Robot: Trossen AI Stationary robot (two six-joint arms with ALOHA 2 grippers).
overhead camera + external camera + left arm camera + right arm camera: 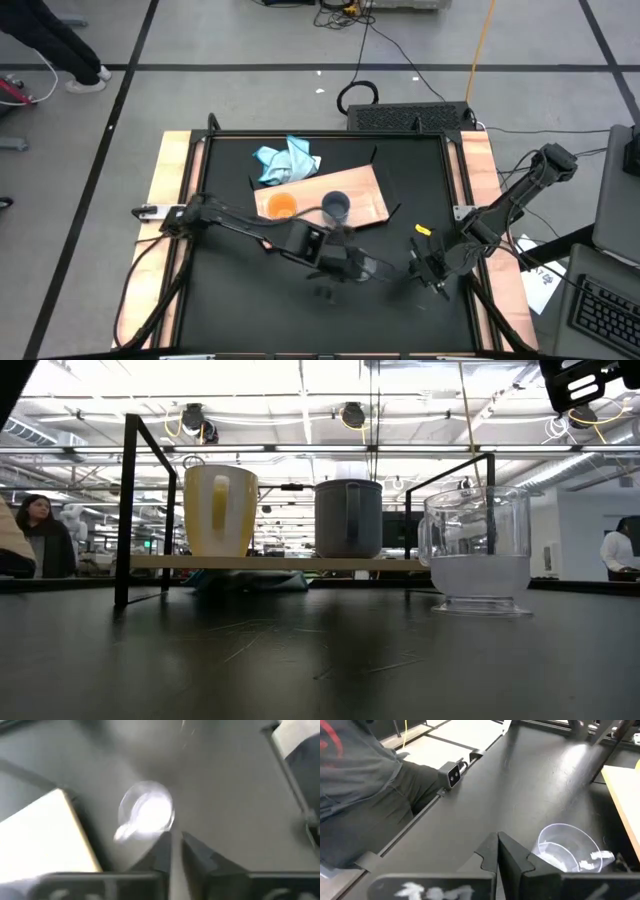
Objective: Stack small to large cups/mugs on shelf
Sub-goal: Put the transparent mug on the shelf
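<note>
Overhead, table-level, two wrist views.

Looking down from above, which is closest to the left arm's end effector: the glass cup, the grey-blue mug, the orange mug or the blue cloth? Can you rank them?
Measured from the left end effector, in the high view:
1. Clear glass cup, just beyond its tips on the bare black table; faint from above.
2. Grey-blue mug, on the wooden board's middle.
3. Orange mug, on the board's left part.
4. Light-blue cloth, behind the board.

We see a black table (250,300) carrying the wooden shelf (365,190), a light-blue cloth (287,160) and the clear glass cup (478,550); the shelf carries two mugs.
</note>
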